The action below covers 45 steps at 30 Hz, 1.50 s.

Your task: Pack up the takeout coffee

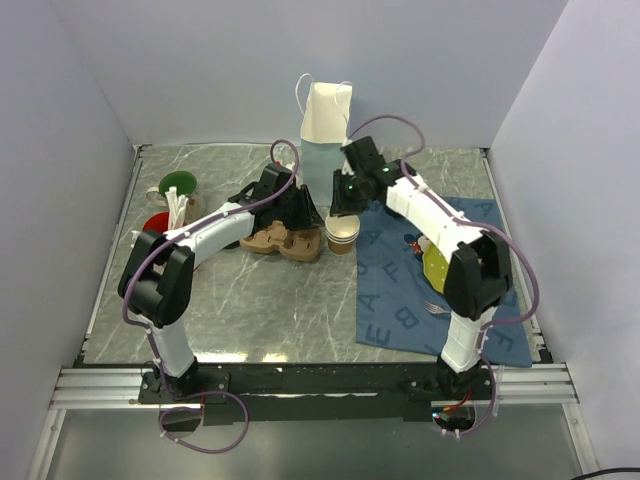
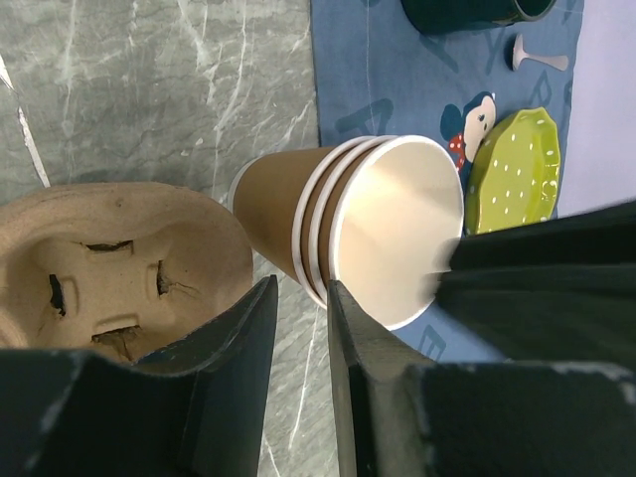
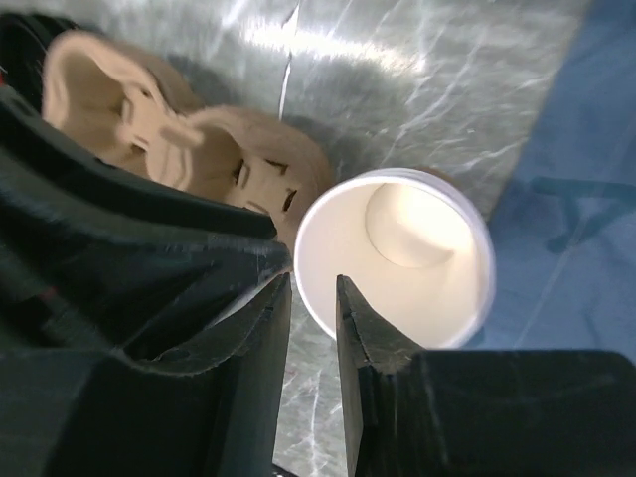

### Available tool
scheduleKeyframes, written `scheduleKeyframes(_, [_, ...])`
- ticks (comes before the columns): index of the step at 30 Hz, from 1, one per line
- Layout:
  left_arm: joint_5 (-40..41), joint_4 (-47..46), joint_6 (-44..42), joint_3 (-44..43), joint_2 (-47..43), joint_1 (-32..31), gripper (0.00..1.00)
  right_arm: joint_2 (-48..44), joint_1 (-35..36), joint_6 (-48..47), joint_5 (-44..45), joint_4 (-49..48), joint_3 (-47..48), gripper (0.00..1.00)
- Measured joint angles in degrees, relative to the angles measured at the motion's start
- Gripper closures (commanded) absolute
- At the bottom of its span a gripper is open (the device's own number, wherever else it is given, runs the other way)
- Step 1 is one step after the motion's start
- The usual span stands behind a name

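1. Surface (image 1: pixel 250 300): grey marble-patterned top with pale veins; carries all items below.
2. Cloth (image 1: pixel 390 300): blue, printed with letters and a cartoon mouse (image 2: pixel 467 124); laid flat on the right part of the surface.
3. Cup carrier (image 1: pixel 283 241): brown moulded pulp with slotted wells, near the centre of the surface, left of the cloth.
4. Paper bag (image 1: pixel 326 115): white, with handles, upright at the far centre.
5. Plate (image 2: pixel 517 169): yellow-green with white dots and a scalloped edge, on the cloth.
6. Fork (image 1: pixel 432 308): metal, on the cloth, near the plate.
7. Mug (image 2: pixel 467 12): dark green, on the cloth, only partly in frame.
8. Red item (image 1: pixel 157 222) and round green item (image 1: pixel 180 184): at the far left, with white sticks (image 1: pixel 180 210) between them; kinds cannot be told.
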<state>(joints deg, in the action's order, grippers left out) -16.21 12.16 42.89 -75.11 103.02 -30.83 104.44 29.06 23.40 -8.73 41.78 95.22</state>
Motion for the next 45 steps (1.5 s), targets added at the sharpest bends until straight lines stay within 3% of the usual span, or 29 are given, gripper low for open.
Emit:
scheduleKeyframes(19, [0.11,0.96,0.24,0.85,0.0,2.36,0.68,4.2,4.37,-3.04,1.9,0.94,0.07,0.73])
scheduleKeyframes(20, [0.13,0.98,0.24,0.85,0.0,2.36,0.68,4.42,4.5,-3.15,2.12,1.09,0.07,0.74])
scheduleKeyframes(24, [0.09,0.98,0.26,0.85,0.0,2.36,0.67,5.11,4.83,-3.5,3.21,1.86,0.07,0.96])
scheduleKeyframes(27, [-0.04,0.85,0.28,0.87,0.0,2.36,0.66,5.09,4.83,-3.58,3.89,1.95,0.13,1.0])
scheduleKeyframes(45, [-9.9,-8.2,2.69,2.89,0.46,2.36,0.65,0.35,4.94,-5.11,3.13,-3.69,-6.84,1.0])
